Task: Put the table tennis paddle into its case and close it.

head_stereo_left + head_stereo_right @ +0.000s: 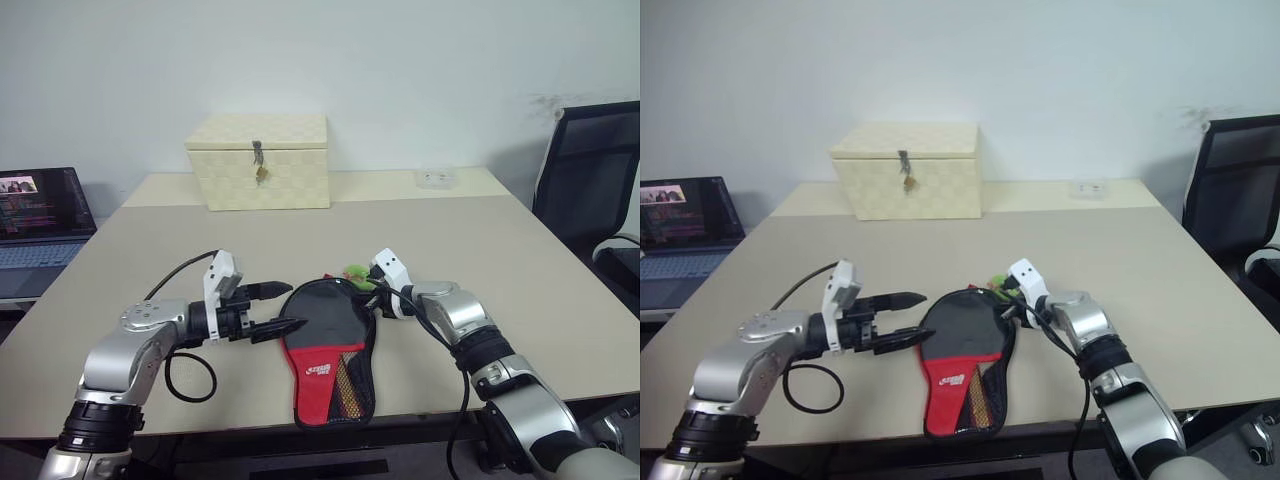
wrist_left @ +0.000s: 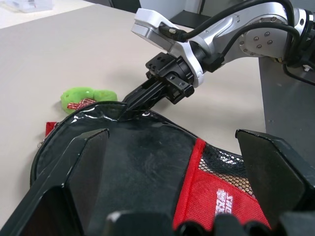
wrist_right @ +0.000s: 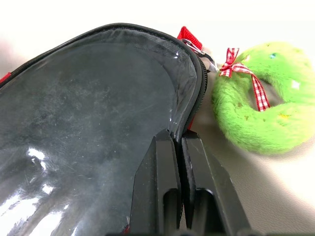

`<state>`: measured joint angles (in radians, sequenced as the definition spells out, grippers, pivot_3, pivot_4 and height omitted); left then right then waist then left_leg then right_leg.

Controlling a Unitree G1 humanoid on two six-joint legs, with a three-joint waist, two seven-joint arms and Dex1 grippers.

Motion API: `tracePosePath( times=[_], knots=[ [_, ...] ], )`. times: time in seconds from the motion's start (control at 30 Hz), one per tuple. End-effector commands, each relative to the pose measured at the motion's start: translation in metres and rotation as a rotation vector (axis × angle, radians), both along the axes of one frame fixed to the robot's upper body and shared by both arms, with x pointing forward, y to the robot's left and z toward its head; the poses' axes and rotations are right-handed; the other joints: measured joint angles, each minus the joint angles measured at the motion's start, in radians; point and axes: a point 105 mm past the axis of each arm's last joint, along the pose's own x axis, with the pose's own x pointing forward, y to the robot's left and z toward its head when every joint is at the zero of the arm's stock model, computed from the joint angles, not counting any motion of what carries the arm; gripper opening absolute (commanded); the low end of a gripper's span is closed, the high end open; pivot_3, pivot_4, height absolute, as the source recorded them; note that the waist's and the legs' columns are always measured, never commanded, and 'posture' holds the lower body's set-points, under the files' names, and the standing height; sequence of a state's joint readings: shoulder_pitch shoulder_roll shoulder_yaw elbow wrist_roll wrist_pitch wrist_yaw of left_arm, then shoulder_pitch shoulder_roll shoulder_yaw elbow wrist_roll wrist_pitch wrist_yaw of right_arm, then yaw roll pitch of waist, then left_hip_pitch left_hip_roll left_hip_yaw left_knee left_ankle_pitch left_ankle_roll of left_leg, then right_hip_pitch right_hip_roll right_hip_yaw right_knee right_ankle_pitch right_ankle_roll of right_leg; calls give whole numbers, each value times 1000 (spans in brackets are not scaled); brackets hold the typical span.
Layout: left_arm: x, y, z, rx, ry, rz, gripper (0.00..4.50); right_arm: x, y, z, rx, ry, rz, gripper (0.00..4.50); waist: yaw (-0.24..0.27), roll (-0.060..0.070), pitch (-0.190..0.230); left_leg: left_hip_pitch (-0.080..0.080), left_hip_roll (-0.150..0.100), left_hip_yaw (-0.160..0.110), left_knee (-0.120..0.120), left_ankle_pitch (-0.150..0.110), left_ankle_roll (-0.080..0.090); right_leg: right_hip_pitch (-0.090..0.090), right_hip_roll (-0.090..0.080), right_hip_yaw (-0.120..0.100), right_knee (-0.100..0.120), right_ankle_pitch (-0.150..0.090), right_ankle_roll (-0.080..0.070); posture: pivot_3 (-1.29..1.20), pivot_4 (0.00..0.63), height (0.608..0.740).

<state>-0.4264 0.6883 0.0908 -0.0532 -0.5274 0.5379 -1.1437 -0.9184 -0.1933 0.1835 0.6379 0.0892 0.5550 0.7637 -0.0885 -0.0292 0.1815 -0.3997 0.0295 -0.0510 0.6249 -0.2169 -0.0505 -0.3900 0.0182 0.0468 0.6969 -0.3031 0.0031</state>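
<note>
Right gripper (image 3: 179, 140), 2 fingers pinched together at the zip edge of the soft black-and-red paddle-shaped case (image 1: 325, 345), likely dragging it closed; left gripper (image 1: 276, 309) gapes apart, bracing alongside.

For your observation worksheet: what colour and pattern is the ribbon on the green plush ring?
Red-and-white gingham ribbon on the green plush ring, clearest in the right wrist view.

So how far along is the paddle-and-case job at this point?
The paddle seems to be already inside the case; only a glossy black face shows through its top. In hand: the right gripper, shut, pinches the case's zip edge near a green plush ring, while the left gripper is open beside the case. Left: the lower side still gapes, mesh lining showing, so closing isn't finished.
</note>
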Motion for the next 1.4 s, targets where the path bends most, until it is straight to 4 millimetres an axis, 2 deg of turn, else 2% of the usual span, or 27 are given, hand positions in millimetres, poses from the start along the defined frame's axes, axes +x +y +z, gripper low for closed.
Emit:
tracePosePath(
  times=[0.03,0.13,0.27,0.5,0.6,0.7,0.83,1.0,1.1,1.4],
  knots=[
    [0,-6,13,-11,-61,-21,4500,1,9,9,4,-25,17,51,0,0,0,0,0,0,0,0,0,0,0,0,0,0,0,0,150,740],
    [2,-9,12,-12,-63,-22,4500,8,1,10,-5,-41,-42,680,0,0,0,0,0,0,0,0,0,0,0,0,0,0,0,0,150,740],
    [4,-9,11,-11,-64,-21,4500,6,-11,11,-2,-34,-65,2057,3,0,0,0,0,0,0,0,0,0,0,0,0,0,0,0,150,740],
    [7,-15,6,2,-64,-49,4500,-20,-23,21,48,8,-4,4472,14,1,3,-2,0,-1,0,0,0,0,-3,-1,-1,0,0,0,150,740],
    [14,-18,0,24,-64,-57,4500,-37,-32,30,66,12,45,4472,20,3,4,-2,-1,-1,0,0,0,0,-3,-1,-1,0,0,0,150,740],
    [33,-24,-10,68,-75,-49,4500,-51,-50,44,49,-46,75,4472,33,5,6,-2,-2,-1,1,0,0,0,-2,-3,-1,-1,1,0,150,740],
    [51,-35,-20,89,-76,-65,4500,-38,-71,56,-80,-219,5,4472,39,4,6,-2,-4,-1,2,0,0,0,-1,-4,-2,-1,2,0,150,740],
    [65,-43,-36,124,-48,-94,4500,-15,-80,64,-209,-392,-52,4472,31,4,7,-2,-4,1,1,0,0,-1,-1,-4,-2,-1,2,0,150,740],
    [68,-45,-49,159,-23,-110,4500,-1,-75,59,-321,-503,-43,4472,31,4,7,-2,-4,1,1,0,0,-1,0,-4,-2,-1,2,0,150,740],
    [64,-42,-57,153,-6,-128,4500,19,-44,37,-421,-619,33,4472,32,4,8,-3,-4,1,1,0,0,-2,-1,-4,-1,2,-3,0,150,740]
  ],
)
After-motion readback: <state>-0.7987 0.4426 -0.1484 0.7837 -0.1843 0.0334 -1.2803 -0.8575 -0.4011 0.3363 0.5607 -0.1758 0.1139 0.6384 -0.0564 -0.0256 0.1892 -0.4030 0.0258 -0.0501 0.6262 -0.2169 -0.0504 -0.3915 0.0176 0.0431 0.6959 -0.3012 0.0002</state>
